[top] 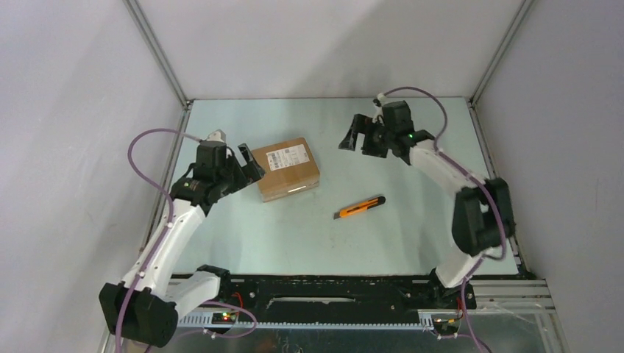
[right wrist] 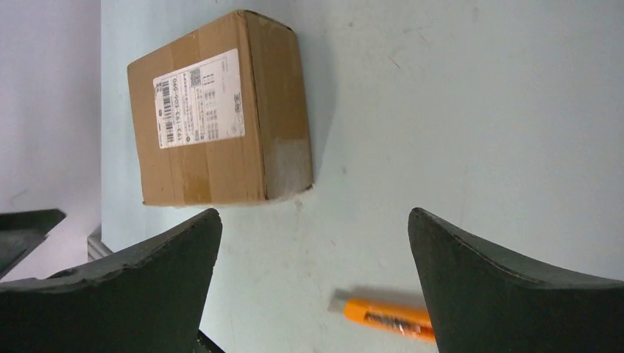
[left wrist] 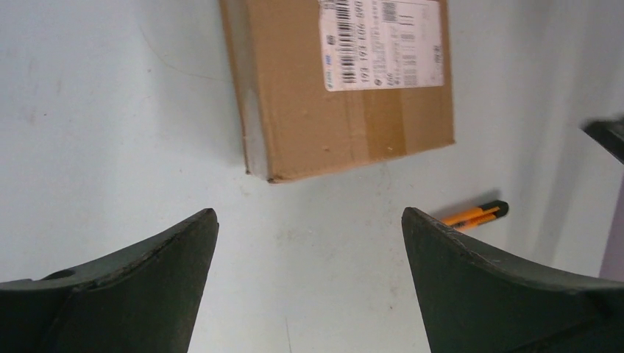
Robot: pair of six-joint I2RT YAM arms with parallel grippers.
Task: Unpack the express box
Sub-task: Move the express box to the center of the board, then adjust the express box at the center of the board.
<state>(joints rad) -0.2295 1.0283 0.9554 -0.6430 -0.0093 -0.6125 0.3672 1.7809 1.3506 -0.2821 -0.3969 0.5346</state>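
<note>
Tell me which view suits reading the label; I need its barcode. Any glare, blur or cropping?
Top view: label too small, a glare patch on the near edge of the box. Left wrist: label fairly sharp but cropped by the top edge. Right wrist: label whole, slightly soft; knife blurred.

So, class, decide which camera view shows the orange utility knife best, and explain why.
The top external view: the utility knife lies whole and unobstructed. The left wrist view shows it small and far off; the right wrist view cuts it off behind a finger.

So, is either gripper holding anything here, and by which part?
Nothing is held: the left gripper and right gripper are both open, clear of the express box.
</note>
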